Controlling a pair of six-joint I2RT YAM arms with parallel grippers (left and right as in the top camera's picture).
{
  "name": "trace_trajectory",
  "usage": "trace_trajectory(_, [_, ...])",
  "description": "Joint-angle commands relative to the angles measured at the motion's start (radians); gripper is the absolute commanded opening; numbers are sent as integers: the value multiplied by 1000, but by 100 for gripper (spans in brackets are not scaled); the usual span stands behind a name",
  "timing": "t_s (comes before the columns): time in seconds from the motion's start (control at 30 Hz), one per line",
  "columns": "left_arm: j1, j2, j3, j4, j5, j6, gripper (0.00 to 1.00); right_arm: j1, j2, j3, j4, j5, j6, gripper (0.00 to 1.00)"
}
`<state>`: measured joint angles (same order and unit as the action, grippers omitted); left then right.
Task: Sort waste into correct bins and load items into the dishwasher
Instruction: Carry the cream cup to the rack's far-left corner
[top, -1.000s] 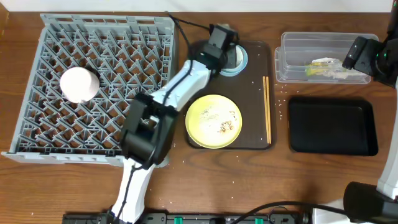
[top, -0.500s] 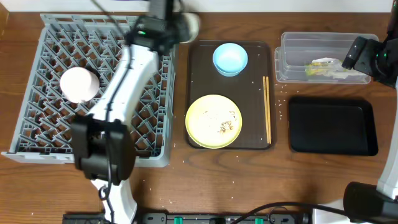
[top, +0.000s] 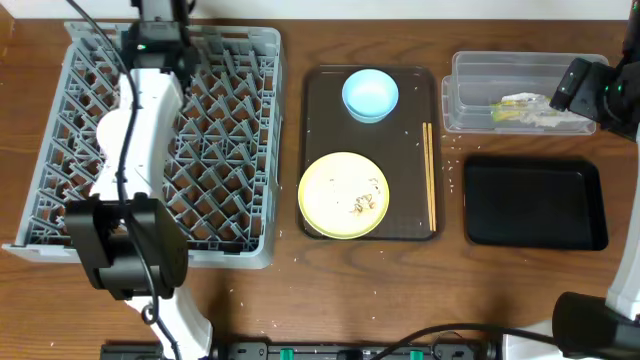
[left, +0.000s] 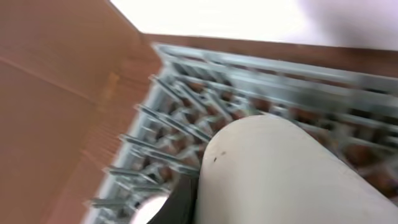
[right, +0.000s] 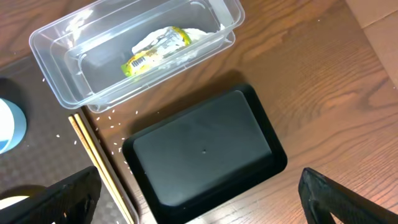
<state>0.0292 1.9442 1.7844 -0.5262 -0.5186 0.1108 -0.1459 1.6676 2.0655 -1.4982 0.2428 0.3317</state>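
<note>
My left gripper (top: 160, 25) hangs over the far edge of the grey dish rack (top: 230, 130), shut on a white bowl (left: 280, 168) that fills the left wrist view. One dark finger (left: 181, 200) lies against the bowl's rim. A light blue bowl (top: 370, 94) and a pale yellow plate (top: 344, 194) with food crumbs (top: 362, 203) rest on the brown serving tray (top: 318, 150). The clear tub (top: 470, 95) holds a yellow-green wrapper (right: 155, 46) and white paper (right: 198, 32). My right gripper (right: 205, 205) is wide open above the table near the black tray (right: 205, 146).
Wooden chopsticks (top: 430, 175) lie along the serving tray's right side. Rice grains (right: 109, 121) are scattered on the table between the tub and the serving tray. The left arm's white link stretches across the rack from its near edge.
The left arm swung left from the serving tray's far end to the rack's far edge, carrying the white bowl. It now covers the white cup in the rack. The right arm stayed put.
</note>
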Motion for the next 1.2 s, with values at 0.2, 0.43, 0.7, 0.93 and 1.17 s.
trace_trajectory(0.2, [89, 143, 6, 115, -161, 151, 8, 3, 3, 2, -10, 7, -7, 99])
trace_trajectory(0.43, [113, 269, 6, 266, -238, 220, 9, 2, 3, 2, 3, 8, -8, 99])
trace_trajectory(0.7, [130, 359, 6, 377, -367, 262, 24, 2, 3, 2, 68, 8, -7, 99])
trace_trajectory(0.93, [146, 342, 7, 399, -408, 262, 61, 2, 3, 2, 101, 8, -7, 99])
trace_trajectory(1.17, [146, 261, 7, 374, -364, 262, 64, 2, 3, 2, 100, 7, -7, 99])
